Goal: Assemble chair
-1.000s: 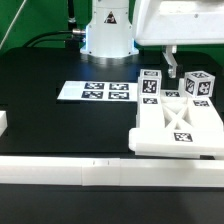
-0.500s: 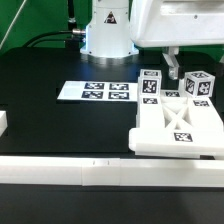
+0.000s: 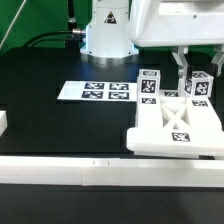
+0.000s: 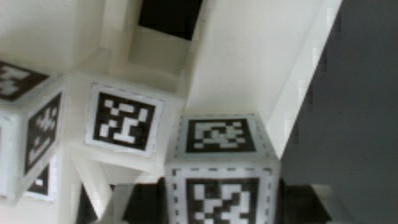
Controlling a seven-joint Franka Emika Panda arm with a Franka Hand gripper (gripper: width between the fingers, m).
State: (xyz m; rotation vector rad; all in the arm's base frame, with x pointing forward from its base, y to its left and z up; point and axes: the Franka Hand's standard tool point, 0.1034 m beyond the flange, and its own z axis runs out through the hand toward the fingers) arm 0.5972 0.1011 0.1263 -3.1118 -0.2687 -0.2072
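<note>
hovering over the far right of the black counter [image 3: 60, 130], the white two-finger gripper [image 3: 188, 68] hangs just above the small white plastic chair [image 3: 178, 125], its jaws closed on the right-hand tagged white post [image 3: 200, 87]. the chair's flat white slab [image 3: 175, 135] lies near the exterior view's right edge, with a second tagged white post [image 3: 151, 85] standing at its far left corner. the flat white marker board [image 3: 95, 92] lies well apart to the left. a long plain white rail [image 3: 80, 172] runs along the near side. in the wrist view, tagged white blocks [image 4: 222, 140] fill the frame close beneath the dark fingertips [image 4: 324, 200]
</note>
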